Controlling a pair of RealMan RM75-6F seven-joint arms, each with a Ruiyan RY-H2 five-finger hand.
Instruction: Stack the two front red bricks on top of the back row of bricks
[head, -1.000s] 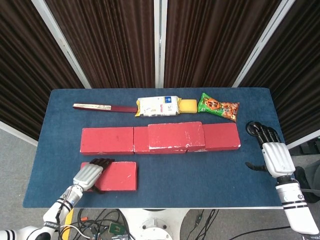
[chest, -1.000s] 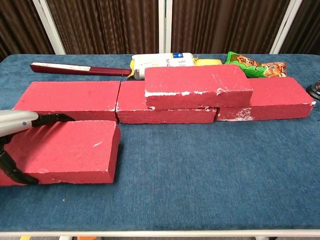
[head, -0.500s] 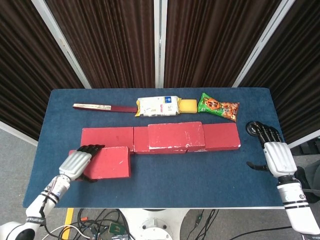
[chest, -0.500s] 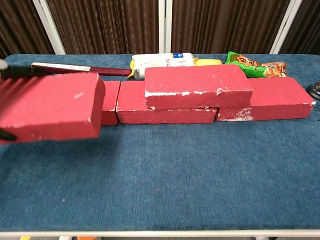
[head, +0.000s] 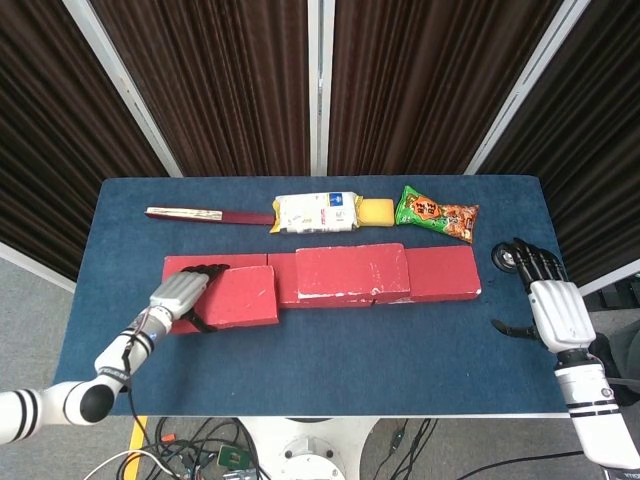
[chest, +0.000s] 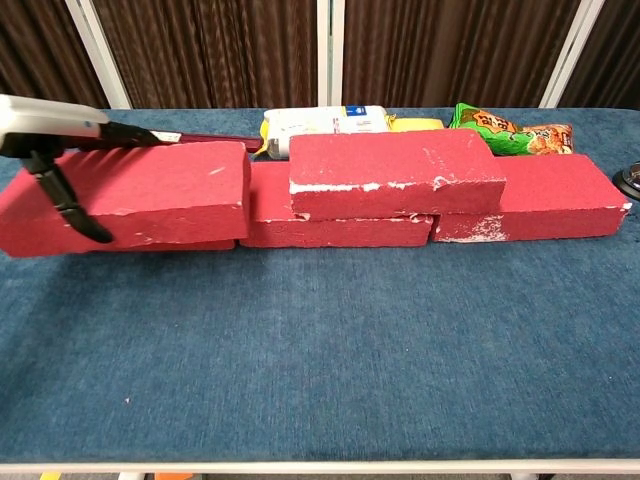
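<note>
The left hand (head: 182, 296) grips a red brick (chest: 140, 195) over the left end of the back row of bricks (head: 430, 273), not yet set down on it. The right hand (head: 553, 308) hovers near the blue table's (head: 400, 360) right edge, fingers apart, holding nothing.

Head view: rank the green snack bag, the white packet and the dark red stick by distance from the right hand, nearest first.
From the right hand:
1. green snack bag, back right of the table.
2. white packet, back centre, beside the yellow item.
3. dark red stick, back left.
</note>
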